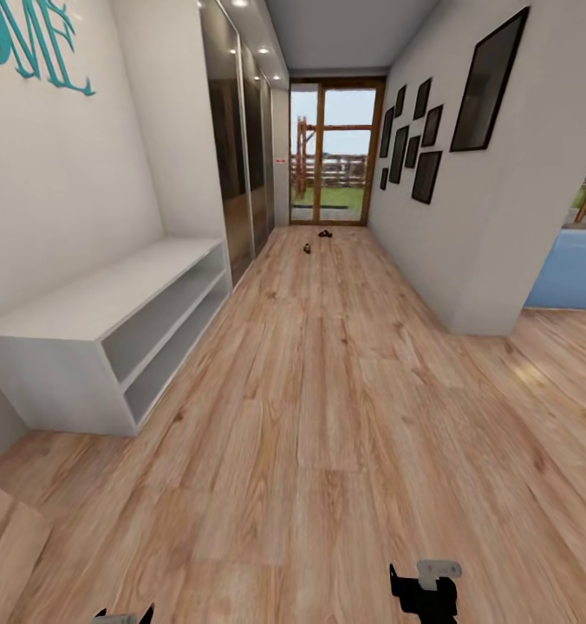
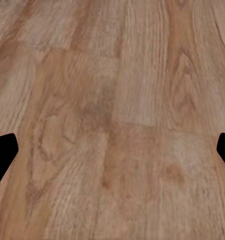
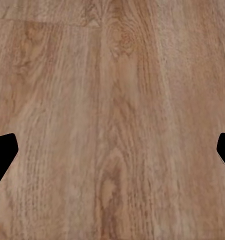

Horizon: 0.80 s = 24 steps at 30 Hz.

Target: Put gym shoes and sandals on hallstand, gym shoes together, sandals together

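Observation:
The corridor floor of light brown planks runs ahead to a glass door. Far down it lie two small dark brown shapes, too small to name for sure; their colour fits the sandals. The gym shoes are out of view, and so is the hallstand with its stepped wall shelves. My left gripper and right gripper hang low at the head view's bottom edge. In the wrist views the left gripper and right gripper are both open over bare planks, holding nothing.
A white bench unit with two open shelf levels stands against the left wall under teal letters. Mirrored wardrobe doors follow it. Dark picture frames hang on the right wall, whose corner opens to a side room.

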Motion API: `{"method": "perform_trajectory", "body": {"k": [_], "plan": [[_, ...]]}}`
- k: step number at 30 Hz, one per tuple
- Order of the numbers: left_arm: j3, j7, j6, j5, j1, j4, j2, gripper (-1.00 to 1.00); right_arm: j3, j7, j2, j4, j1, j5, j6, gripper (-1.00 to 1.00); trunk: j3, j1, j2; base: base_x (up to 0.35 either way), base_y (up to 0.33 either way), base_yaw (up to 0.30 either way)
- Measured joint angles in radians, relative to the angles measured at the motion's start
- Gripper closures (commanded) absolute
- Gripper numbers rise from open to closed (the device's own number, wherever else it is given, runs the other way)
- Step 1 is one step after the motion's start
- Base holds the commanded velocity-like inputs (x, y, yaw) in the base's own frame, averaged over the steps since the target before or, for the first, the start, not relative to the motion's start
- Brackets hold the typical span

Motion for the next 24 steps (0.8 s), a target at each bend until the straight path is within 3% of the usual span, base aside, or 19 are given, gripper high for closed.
{"method": "perform_trajectory", "body": {"k": [14, 24], "plan": [[0.0, 0.0, 0.0, 0.0, 0.0, 0.0, 0.0, -1.0, 0.0, 0.0, 0.0, 0.0, 0.0, 0.0, 0.0, -1.0, 0.0, 0.0, 0.0, 0.338, 0.0, -0.163], [0.0, 0.0, 0.0, 0.0, 0.0, 0.0, 0.0, -1.0, 0.0, -0.001, 0.0, 0.0, 0.0, 0.0, 0.0, -1.0, 0.0, 0.0, 0.0, 0.338, 0.0, -0.047]]}}
